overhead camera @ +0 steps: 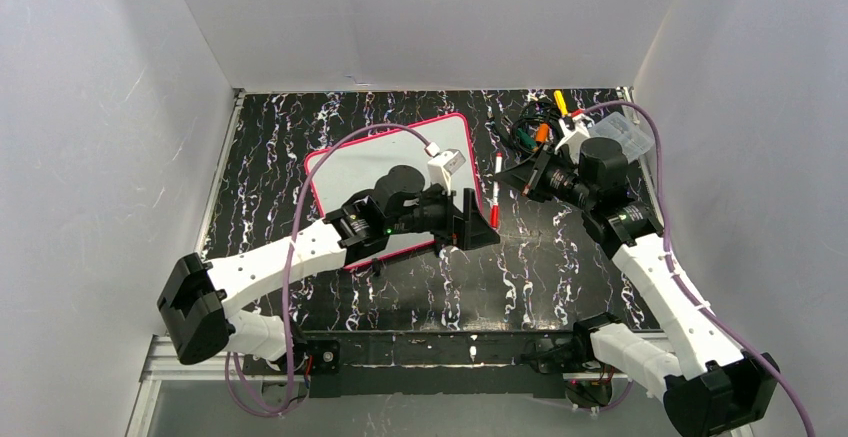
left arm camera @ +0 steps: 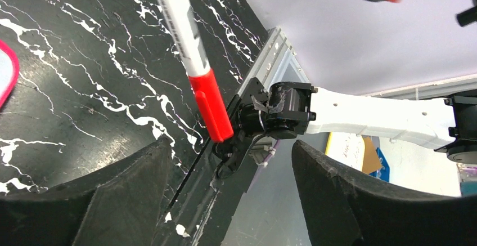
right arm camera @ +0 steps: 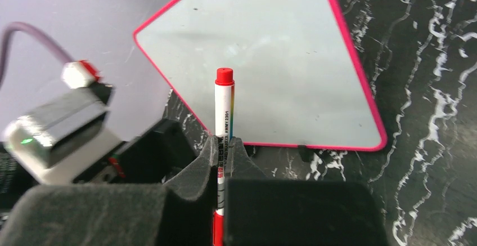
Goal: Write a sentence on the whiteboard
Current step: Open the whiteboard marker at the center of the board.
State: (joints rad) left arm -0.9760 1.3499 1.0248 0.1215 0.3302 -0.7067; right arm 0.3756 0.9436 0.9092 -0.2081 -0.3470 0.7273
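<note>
The whiteboard (overhead camera: 372, 162), white with a pink-red rim, lies flat on the black marbled table, partly hidden by my left arm. Its surface (right arm camera: 264, 60) is blank in the right wrist view; no sentence shows. My right gripper (right arm camera: 224, 144) is shut on a white marker (right arm camera: 224, 111) and holds it just right of the board (overhead camera: 496, 189). The marker's red cap (left arm camera: 211, 108) points toward the near edge. My left gripper (overhead camera: 470, 222) is open and empty, its jaws wide apart (left arm camera: 230, 167) beside and below that cap, not touching it.
A tangle of cables and coloured pens (overhead camera: 540, 127) lies at the back right beside a clear plastic box (overhead camera: 628, 137). White walls close in three sides. The board's rim (left arm camera: 8, 77) shows at the left edge of the left wrist view.
</note>
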